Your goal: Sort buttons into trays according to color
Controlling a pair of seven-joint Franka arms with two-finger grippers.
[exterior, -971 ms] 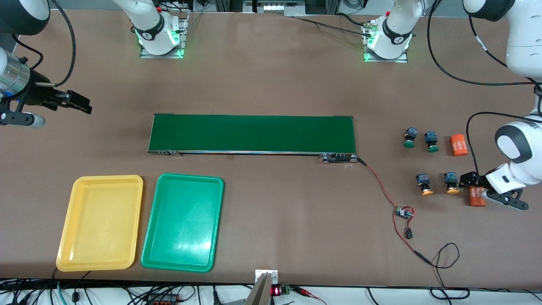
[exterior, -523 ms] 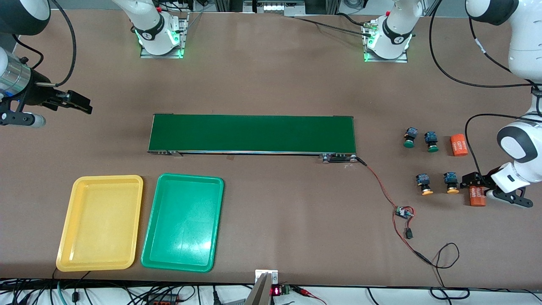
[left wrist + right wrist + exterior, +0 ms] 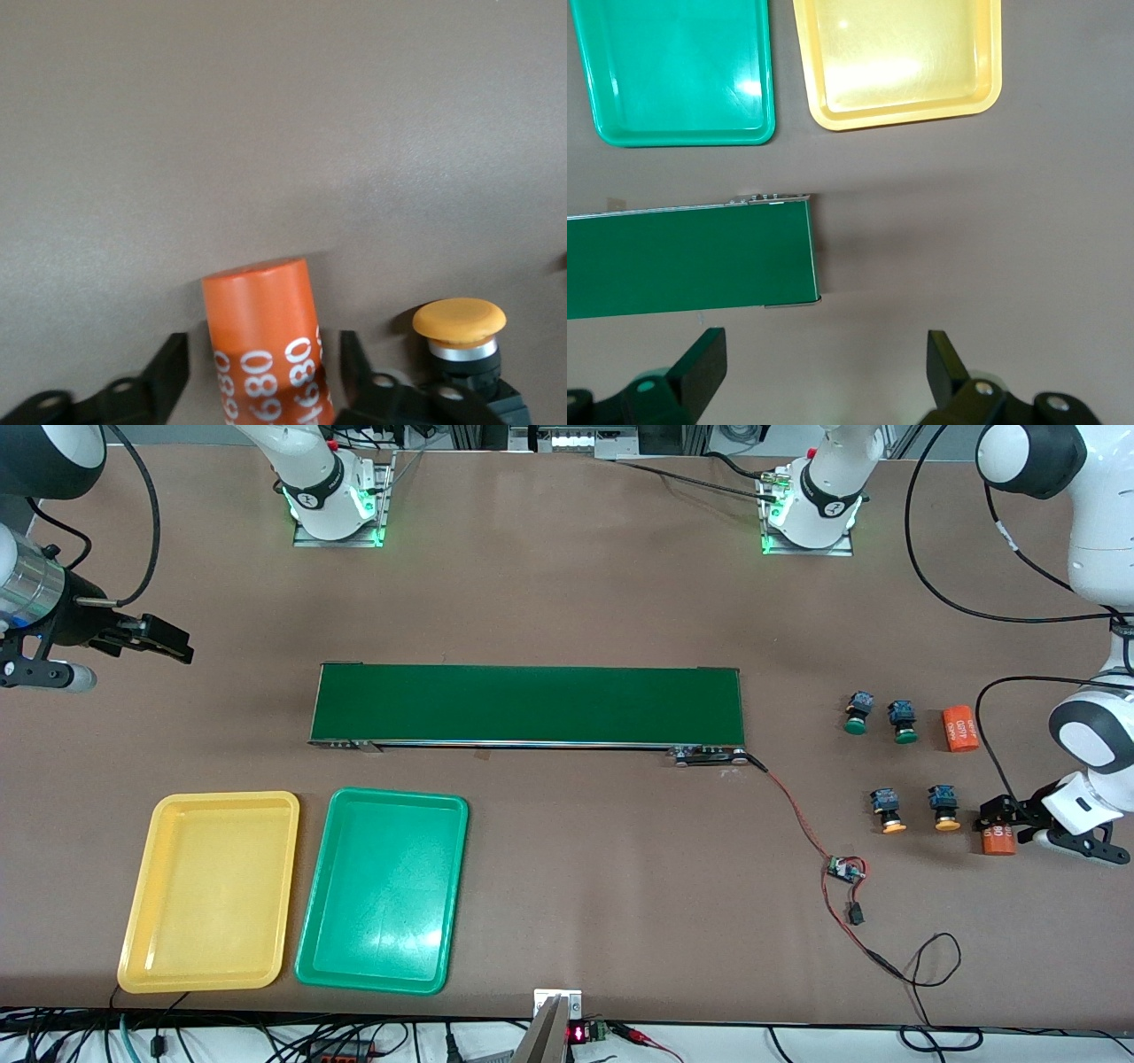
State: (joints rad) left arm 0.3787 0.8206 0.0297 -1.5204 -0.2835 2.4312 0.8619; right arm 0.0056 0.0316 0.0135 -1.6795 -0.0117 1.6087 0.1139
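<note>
Two green-capped buttons (image 3: 856,713) (image 3: 903,722) and two yellow-capped buttons (image 3: 889,812) (image 3: 944,809) stand on the table toward the left arm's end. My left gripper (image 3: 999,822) is open beside the yellow-capped pair. It straddles an orange numbered cylinder (image 3: 261,305) with a gap on each side. One yellow-capped button (image 3: 459,323) shows beside it in the left wrist view. My right gripper (image 3: 168,642) is open and empty, waiting above the table at the right arm's end. The yellow tray (image 3: 213,890) and the green tray (image 3: 383,890) lie empty side by side.
A long dark-green conveyor belt (image 3: 529,704) lies across the table's middle, farther from the camera than the trays. A second orange cylinder (image 3: 959,728) lies beside the green-capped buttons. A red-black wire with a small circuit board (image 3: 846,868) runs from the belt toward the front edge.
My left gripper has slid toward the left arm's end of the table, so its fingers now sit over the orange cylinder. The buttons, trays and right arm have not moved.
</note>
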